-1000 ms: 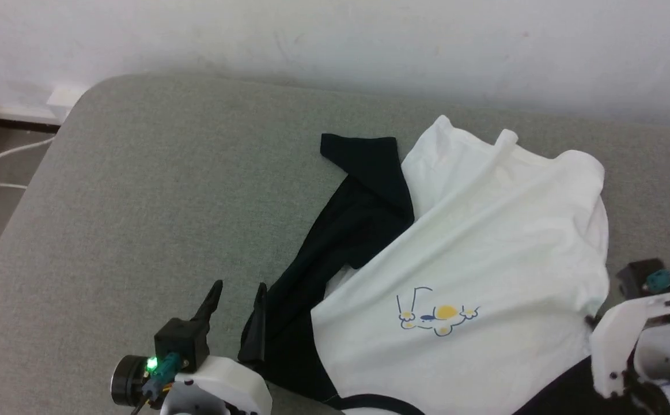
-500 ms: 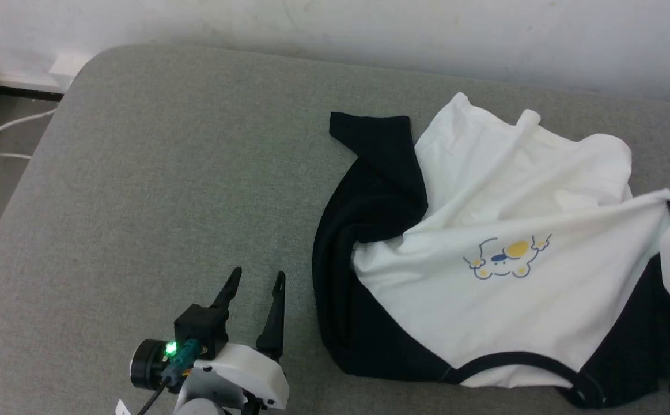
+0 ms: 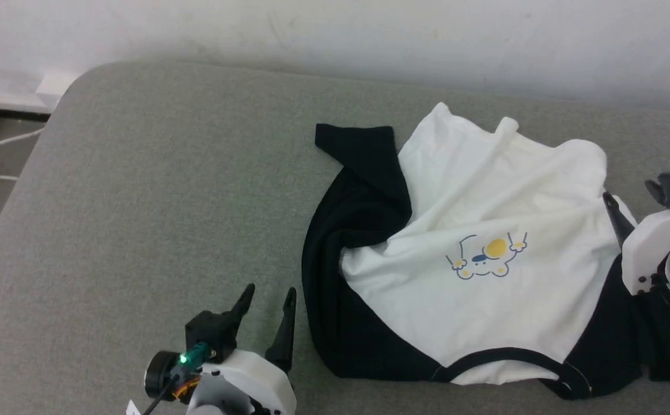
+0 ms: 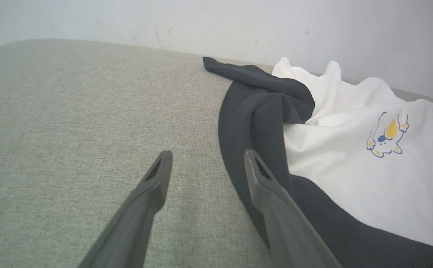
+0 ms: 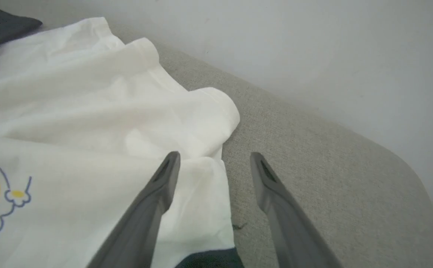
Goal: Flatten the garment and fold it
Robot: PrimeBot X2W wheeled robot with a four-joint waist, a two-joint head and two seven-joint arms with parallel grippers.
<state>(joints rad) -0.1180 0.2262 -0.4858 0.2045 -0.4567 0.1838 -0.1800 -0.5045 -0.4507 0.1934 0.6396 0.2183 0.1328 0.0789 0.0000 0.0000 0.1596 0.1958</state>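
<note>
Your head camera looks forward and down from well above the grey cushion (image 3: 139,202), with the wall (image 3: 369,34) across the top and the left gripper (image 3: 270,288) low in frame. Your left wrist camera sits low and close over the cushion, facing that wall, with the shirt (image 4: 350,167) to its right. Your right wrist camera, on the right gripper (image 5: 214,156), skims close over the shirt's white edge toward the same wall. All three views share the shirt's print (image 3: 484,259).
</note>
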